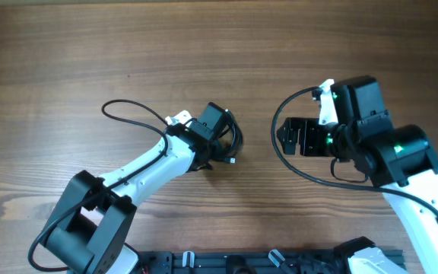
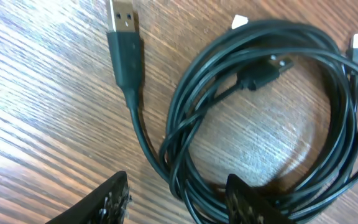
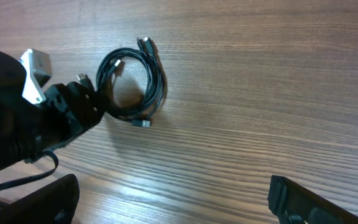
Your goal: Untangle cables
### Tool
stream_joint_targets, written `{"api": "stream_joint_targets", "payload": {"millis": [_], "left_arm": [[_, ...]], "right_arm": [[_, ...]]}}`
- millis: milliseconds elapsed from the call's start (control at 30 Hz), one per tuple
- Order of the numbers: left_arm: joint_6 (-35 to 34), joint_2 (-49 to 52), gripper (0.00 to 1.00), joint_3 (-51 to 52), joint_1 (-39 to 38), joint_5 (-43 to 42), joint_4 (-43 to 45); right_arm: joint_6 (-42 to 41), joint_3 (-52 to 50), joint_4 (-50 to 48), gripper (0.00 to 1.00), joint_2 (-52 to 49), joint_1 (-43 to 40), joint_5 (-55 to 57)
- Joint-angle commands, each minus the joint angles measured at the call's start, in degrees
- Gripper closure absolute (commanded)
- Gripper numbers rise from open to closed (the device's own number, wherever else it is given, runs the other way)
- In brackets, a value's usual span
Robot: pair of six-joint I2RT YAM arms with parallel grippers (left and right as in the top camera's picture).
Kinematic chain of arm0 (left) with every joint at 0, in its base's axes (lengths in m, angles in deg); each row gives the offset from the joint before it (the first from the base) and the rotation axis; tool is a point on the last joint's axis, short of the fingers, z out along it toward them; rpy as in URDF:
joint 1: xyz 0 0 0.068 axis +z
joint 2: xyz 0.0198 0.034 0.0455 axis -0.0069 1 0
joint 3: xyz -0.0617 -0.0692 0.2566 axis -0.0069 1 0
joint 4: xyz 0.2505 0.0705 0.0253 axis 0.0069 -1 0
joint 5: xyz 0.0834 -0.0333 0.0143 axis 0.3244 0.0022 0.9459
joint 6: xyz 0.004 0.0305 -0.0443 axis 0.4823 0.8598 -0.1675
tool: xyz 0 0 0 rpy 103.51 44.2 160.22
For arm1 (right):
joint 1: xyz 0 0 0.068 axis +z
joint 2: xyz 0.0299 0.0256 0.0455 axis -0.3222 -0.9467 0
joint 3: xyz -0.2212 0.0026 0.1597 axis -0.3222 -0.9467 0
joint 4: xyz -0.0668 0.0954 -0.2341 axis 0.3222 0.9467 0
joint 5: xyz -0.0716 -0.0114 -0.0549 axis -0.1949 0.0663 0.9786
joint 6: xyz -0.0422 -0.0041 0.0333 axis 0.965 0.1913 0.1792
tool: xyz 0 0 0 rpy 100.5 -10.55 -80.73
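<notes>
The cables (image 2: 188,186) lie as one loose black coil on the wooden table, with a USB plug (image 2: 126,56) sticking out at the upper left and a small plug (image 2: 263,70) lying inside the loop. My left gripper (image 2: 178,202) stands half open astride the coil's near strands. Its right finger (image 2: 247,202) is inside the loop, and its left finger (image 2: 107,202) is outside, clear of the cords. From overhead, the left gripper (image 1: 223,139) is over the coil (image 1: 234,141). My right gripper (image 1: 280,137) is wide open to the coil's right and holds nothing. The right wrist view shows the coil (image 3: 157,87) farther away.
A thicker black wire (image 1: 128,106) loops off the left arm at the upper left, and another (image 1: 295,164) curves round the right gripper. A black rail (image 1: 265,262) runs along the table's near edge. Bare wood (image 1: 204,46) surrounds the coil.
</notes>
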Motion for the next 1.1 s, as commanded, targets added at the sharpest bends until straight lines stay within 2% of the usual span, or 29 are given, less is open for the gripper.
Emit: {"api": "stream_joint_targets", "payload": {"millis": [0, 167, 433, 733, 867, 1000, 1067], "left_arm": [[-0.7, 0.6, 0.51, -0.7, 0.2, 3.5, 0.5], [-0.8, 0.6, 0.56, -0.7, 0.2, 4.3, 1.9], [-0.9, 1.7, 0.53, -0.6, 0.2, 4.5, 2.0], [-1.2, 4.5, 0.54, -0.6, 0.2, 2.1, 3.7], [-1.2, 4.5, 0.71, -0.6, 0.2, 2.2, 3.8], [-1.2, 4.5, 0.96, -0.6, 0.2, 2.3, 4.2], [-1.2, 4.6, 0.96, -0.6, 0.2, 2.4, 4.3]], "right_arm": [[-0.6, 1.1, 0.1, 0.0, -0.8, 0.2, 0.6], [-0.6, 1.1, 0.2, 0.0, -0.8, 0.2, -0.8], [-0.6, 1.1, 0.9, 0.0, -0.7, 0.2, -1.1], [-0.7, 1.1, 1.0, 0.0, -0.7, 0.2, -1.2], [-0.6, 1.1, 0.9, 0.0, -0.8, 0.2, -1.2], [-0.7, 1.1, 1.0, 0.0, -0.8, 0.2, -1.2], [-0.6, 1.1, 1.1, 0.0, -0.8, 0.2, -1.2]]}}
